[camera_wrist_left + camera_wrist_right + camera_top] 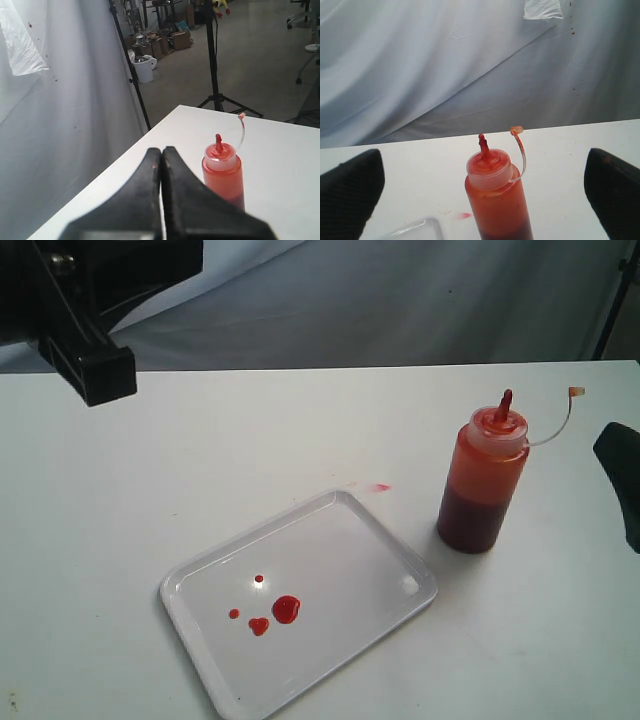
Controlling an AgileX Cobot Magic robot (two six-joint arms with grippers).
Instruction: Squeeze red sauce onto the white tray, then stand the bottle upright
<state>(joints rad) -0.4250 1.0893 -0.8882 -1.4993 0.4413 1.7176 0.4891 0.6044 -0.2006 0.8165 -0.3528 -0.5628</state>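
Glossy white tray [400, 570] on a plain white bench [250, 440], dotted with 4 bright drops of red sauce [286, 609]. To its right, the bottle [482, 485] is translucent orange-red above and dark red below, with a red nozzle [505, 405]. A faint pink-red smear [380, 487] marks the bench just beyond the tray. The far backdrop [400, 300] is pale grey.

Both arms are matte black. The left end effector [161, 150] has two smooth, tapering fingers [187, 197] (wedge-shaped, rounded at the tips). The right end effector [483, 167] has smooth, tapering fingers [350, 192] with rounded tips.
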